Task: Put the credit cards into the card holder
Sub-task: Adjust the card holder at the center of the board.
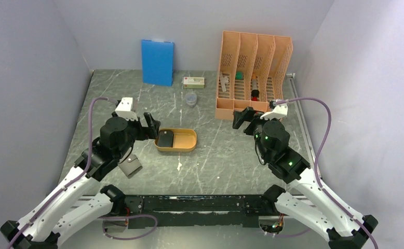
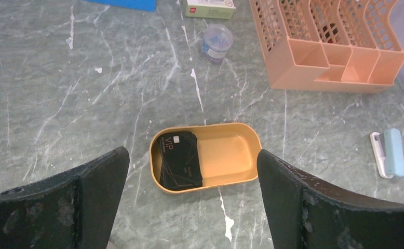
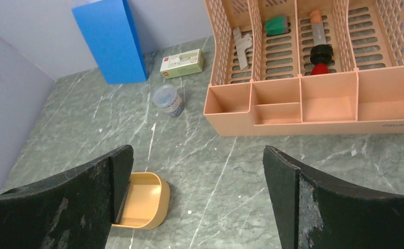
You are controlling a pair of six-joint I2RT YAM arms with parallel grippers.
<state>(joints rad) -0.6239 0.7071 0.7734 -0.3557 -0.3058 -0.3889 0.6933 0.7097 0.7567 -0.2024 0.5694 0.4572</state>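
inside the orange tray (image 2: 231, 150) lie the credit cards (image 2: 180, 161), while left fingers (image 2: 80, 202) and right fingers (image 3: 70, 207) stand wide open.

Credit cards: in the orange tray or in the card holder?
In the orange tray. The credit cards lie stacked at one end of it; the card holder sits apart on the table.

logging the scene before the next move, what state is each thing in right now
credit cards: stacked at the left end of the orange tray, not gripped
orange tray: flat on the table, right part bare
card holder: lying on the table by the left arm, looks closed
left gripper: open, empty
right gripper: open, empty
file rack: upright, small items in its slots
blue board: upright at the back wall
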